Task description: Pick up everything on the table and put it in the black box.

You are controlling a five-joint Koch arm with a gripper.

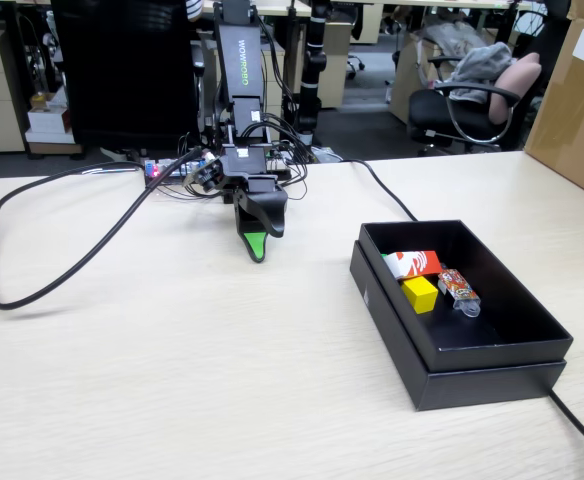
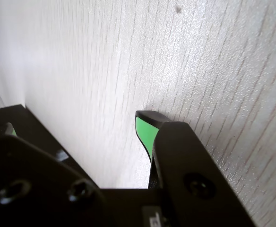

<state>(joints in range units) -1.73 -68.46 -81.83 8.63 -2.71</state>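
black box (image 1: 492,375) sits nearest the fixed camera, at the right of the beige wood-grain table (image 1: 172,380); red block with white swirl (image 1: 413,263), yellow cube (image 1: 420,293) and a small multicoloured wrapped item (image 1: 458,289) are seen inside it, close together. a bit of green is seen in the box at the left edge of the red block; no cube is visible between the jaws or on the table. gripper (image 1: 257,250) is pointed down at the tabletop just in front of the arm base, well apart from the box; only one green-padded tip is resolved in the wrist view, so spread or pressed together cannot be told. no item is left on the table to pick up. thick black cable (image 1: 62,270) is looped across the table left of the arm; office chairs and cartons are seen behind.
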